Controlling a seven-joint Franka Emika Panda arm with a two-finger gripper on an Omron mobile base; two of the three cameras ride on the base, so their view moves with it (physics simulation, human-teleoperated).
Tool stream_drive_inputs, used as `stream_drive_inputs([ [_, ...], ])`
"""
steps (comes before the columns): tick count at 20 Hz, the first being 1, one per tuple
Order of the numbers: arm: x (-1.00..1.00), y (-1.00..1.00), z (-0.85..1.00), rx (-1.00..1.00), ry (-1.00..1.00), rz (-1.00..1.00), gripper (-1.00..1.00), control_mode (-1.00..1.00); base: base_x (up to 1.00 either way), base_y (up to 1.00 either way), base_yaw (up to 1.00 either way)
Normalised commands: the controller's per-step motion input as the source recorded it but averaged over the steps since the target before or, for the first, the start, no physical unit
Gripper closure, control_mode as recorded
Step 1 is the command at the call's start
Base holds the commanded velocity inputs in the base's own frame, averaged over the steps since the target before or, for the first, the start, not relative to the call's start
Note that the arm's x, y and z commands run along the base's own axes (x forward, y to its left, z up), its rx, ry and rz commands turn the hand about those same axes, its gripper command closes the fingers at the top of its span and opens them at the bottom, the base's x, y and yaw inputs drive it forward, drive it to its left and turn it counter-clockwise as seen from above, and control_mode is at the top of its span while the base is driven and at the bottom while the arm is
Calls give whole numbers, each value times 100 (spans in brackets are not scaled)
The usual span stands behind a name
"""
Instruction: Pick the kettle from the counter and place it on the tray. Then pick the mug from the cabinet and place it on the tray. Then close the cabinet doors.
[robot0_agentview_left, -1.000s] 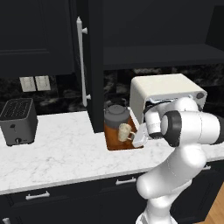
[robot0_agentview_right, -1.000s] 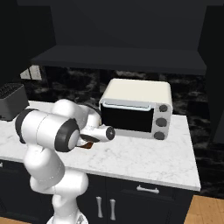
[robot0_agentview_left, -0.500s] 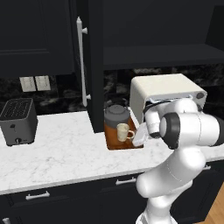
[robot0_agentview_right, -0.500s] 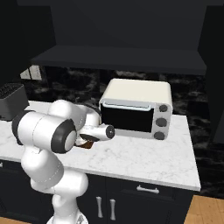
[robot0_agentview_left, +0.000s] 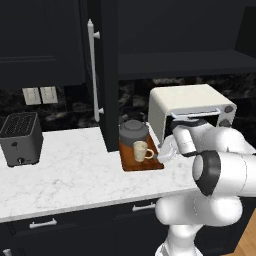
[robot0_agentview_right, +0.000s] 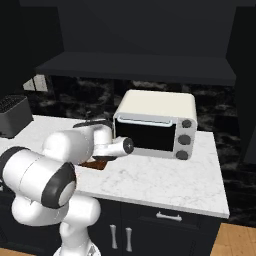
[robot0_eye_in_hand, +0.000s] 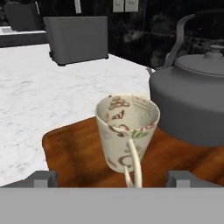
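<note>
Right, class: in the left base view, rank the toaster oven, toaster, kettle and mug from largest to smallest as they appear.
1. Toaster oven
2. Toaster
3. Kettle, much smaller than the toaster
4. Mug, clearly smallest

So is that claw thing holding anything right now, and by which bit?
Nothing. The gripper is open; the mug stands free on the tray, its handle between the fingertips.
</note>
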Motion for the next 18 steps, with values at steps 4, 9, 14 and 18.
stream_drive_inputs([
  [4, -58, -14, 55, 0, 0, 0, -100, -100, 0, 0, 0],
  [9, -61, -3, 61, 0, 0, 0, -100, -100, 0, 0, 0],
  [14, -68, 0, 53, -5, 0, 0, -100, -100, 0, 0, 0],
  [18, -56, 0, 51, -7, 0, 0, -100, -100, 0, 0, 0],
])
